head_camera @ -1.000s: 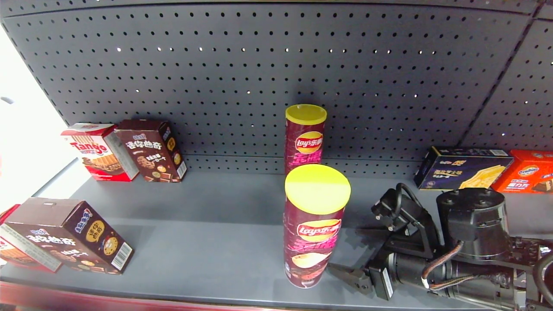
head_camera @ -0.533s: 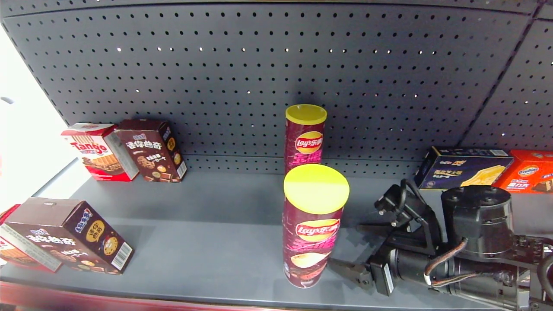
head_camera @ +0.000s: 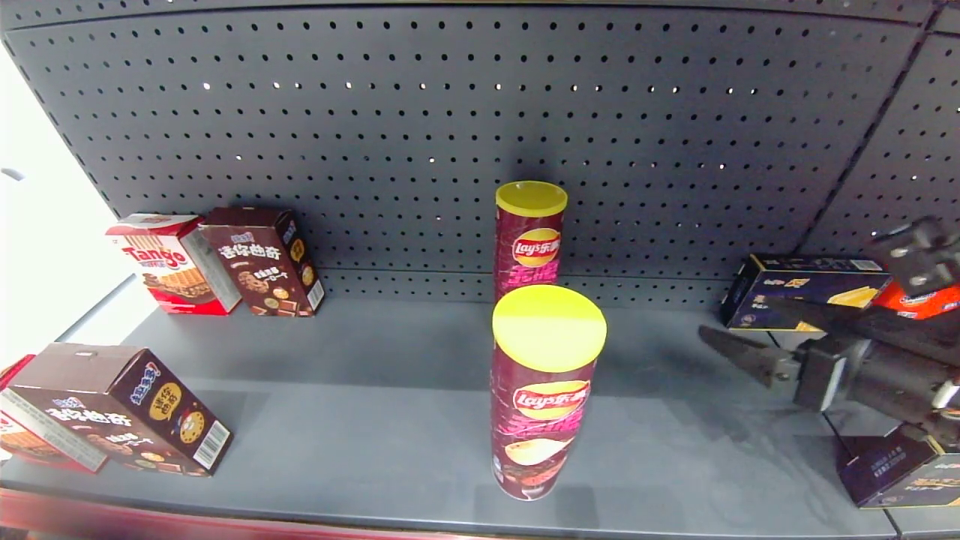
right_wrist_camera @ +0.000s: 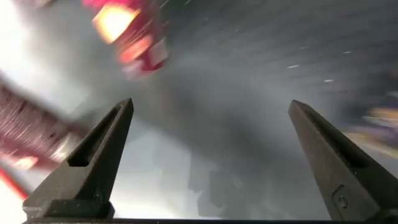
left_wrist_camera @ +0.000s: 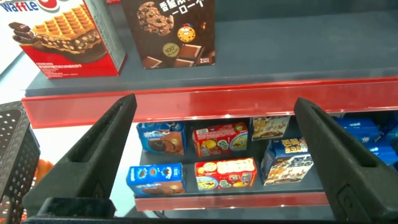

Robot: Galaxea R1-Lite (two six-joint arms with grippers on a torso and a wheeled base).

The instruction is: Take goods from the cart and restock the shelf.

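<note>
Well, the left tool (left_wrist_camera: 214, 102) hangs below the shelf's level with its fingers spread wide and nothing between them. Beyond it runs a red shelf edge (left_wrist_camera: 205, 99), and a black mesh basket (left_wrist_camera: 12, 155) shows off to one side.

Up on the grey shelf (head_camera: 360, 390), a front brown box (head_camera: 124, 409) lies at the far left near the front edge. Behind it, against the pegboard, a red wafer box (head_camera: 169, 262) and a back brown box (head_camera: 262, 261) stand touching side by side.

In the middle two chip cans stand upright, one behind the other. The back can (head_camera: 529, 240) is close to the pegboard, and the front can (head_camera: 544, 397) is near the shelf's front edge, yellow lid on.

To the right, the right tool (head_camera: 733, 315) hovers above the shelf, well apart from the front can, its fingers pointing towards it. It is wide open, empty, and touches nothing. Behind it lie a dark blue box (head_camera: 802, 292) and an orange box (head_camera: 919, 300). Another dark box (head_camera: 892, 469) sits at the front right corner.
</note>
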